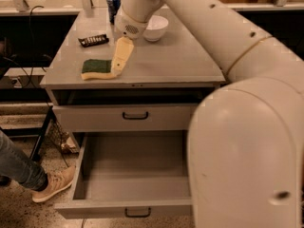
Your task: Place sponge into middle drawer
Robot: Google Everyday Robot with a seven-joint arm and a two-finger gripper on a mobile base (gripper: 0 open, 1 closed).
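Observation:
The sponge [97, 68], dark green on top with pale yellow foam under it, lies flat on the cabinet top [166, 61] near its front left. My gripper [115, 71] points down at the sponge's right end and hovers a little above it. The middle drawer [137, 170] is pulled out wide open below, with a bare grey floor and a small black handle on its front. My arm covers its right part.
A black candy bar wrapper [93, 40], a blue can [112, 4] and a white bowl [155, 27] stand further back on the top. A closed drawer [135, 116] sits above the open one, under a dark recess. A person's leg and shoe [50, 184] are at left.

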